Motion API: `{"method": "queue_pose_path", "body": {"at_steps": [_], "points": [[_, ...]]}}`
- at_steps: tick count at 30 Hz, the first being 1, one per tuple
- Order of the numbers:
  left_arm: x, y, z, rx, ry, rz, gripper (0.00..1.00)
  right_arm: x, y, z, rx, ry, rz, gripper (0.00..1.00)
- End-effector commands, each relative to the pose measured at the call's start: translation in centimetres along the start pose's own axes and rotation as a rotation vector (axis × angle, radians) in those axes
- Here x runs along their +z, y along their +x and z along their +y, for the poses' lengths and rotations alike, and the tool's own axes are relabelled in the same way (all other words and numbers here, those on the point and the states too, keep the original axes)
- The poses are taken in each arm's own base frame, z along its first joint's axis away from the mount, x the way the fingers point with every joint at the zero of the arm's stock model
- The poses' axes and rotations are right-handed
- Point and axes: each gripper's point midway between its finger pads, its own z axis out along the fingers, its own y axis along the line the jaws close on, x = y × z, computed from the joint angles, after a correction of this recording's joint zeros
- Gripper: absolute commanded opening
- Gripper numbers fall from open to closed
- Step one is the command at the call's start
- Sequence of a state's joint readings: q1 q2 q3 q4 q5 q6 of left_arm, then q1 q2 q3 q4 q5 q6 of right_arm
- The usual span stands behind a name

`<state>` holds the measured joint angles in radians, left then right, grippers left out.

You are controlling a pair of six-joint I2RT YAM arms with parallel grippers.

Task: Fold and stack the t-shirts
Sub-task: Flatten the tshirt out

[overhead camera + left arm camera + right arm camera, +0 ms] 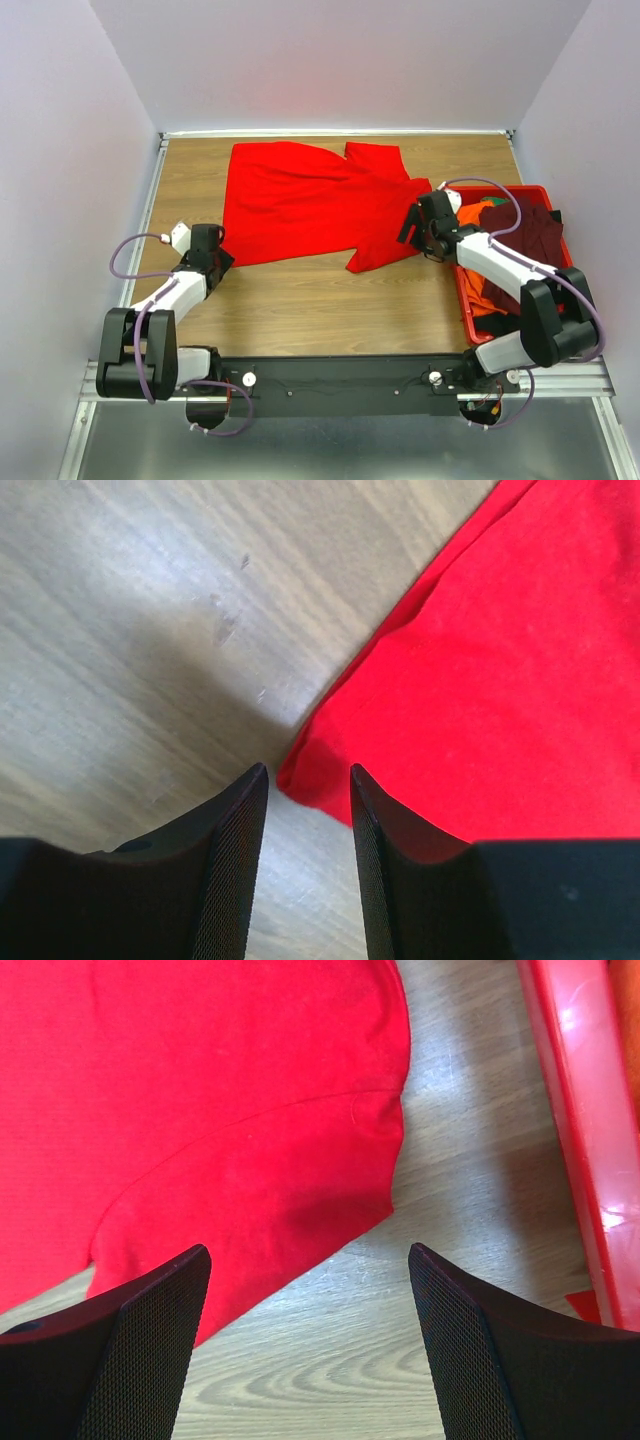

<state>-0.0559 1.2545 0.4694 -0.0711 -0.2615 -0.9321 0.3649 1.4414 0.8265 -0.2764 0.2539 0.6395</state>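
Red t-shirt (300, 200) lay spread, somewhat rumpled, over the far half of the wooden table (330, 300). Its body reached toward the back edge, and one sleeve ran out to the right, toward the red plastic bin (528, 190). That bin stood at the right side of the table and held more cloth heaped together: a dark maroon t-shirt (535, 230) toward its far right and an orange t-shirt (482, 213) along its left side.

The right arm reached forward from its base over the bin's left wall. The right gripper (410, 230) hovered at the spot where the red shirt's right sleeve ended. In the right wrist view this claw (310, 1252) was spread wide. The sleeve's hemmed edge and a strip of bare wood lay below the gap, the bin wall (570, 1110) stood off to the side, and nothing was held.

The left arm lay low along the left side of the table. The left gripper (224, 256) sat at the shirt's near left corner. In the left wrist view its fingers (240, 820) stood partly apart, the gap about half that of the other claw. The red corner (310, 775) lay just beyond and between the tips, not pinched. Whether the tips touched the cloth or the wood could not be told.
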Motion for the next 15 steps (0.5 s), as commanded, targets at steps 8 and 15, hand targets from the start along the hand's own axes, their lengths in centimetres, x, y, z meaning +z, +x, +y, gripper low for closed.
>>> {"method": "queue_pose_path", "body": {"at_steps": [8,15], "points": [[1.6,-2.2,-3.0,0.020,0.028,-0.033,0.00,1.5,0.9,-0.6,-0.003,0.039,0.018,0.86],[1.6,-5.5,-5.3,-0.022,0.073,-0.067,0.00,2.6,1.6,-1.5,-0.012,0.088,0.024,0.86]]}}
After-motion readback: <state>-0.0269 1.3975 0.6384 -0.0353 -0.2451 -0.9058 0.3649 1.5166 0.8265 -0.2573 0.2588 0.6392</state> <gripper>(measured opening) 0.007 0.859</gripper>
